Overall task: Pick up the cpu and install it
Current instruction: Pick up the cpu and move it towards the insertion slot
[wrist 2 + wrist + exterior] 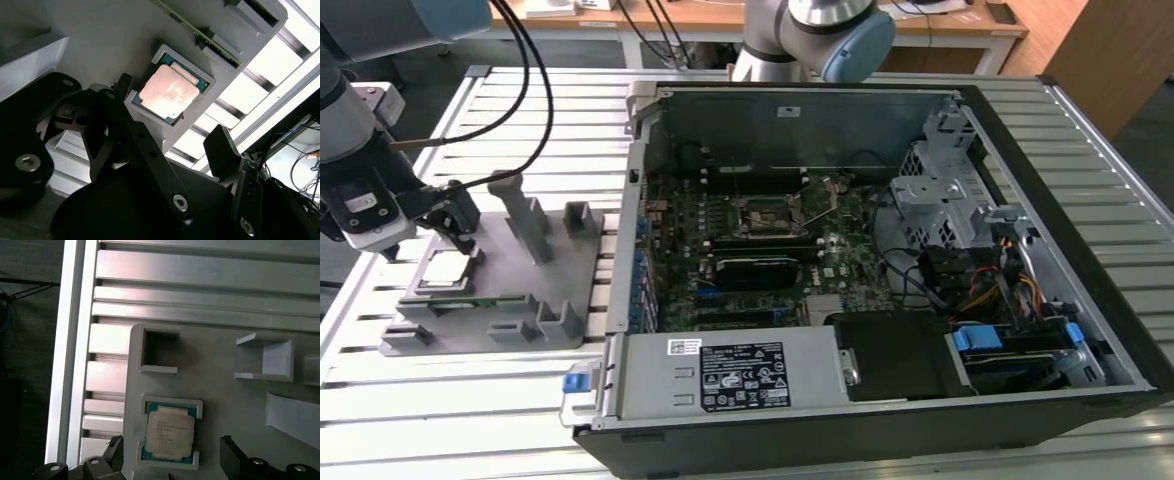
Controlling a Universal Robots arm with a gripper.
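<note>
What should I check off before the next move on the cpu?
1. Gripper open and holding nothing: ok.
2. cpu lying flat in its pocket on the grey fixture: ok.
3. Fingers apart, one to each side of the cpu in both wrist views: ok.
4. Clearance between fingertips and fixture walls: cannot tell.
5. Socket in the computer case open and empty: cannot tell.

The arm (350,125) runs off the exterior view's left edge, and the gripper (424,245) hides a far corner of the fixture (520,300); print on the cpu (444,268) is too small to tell. In the first wrist view both fingers (231,452) are cut by the picture's edge. In the second wrist view the memory strip (200,31) runs off the edge.
</note>
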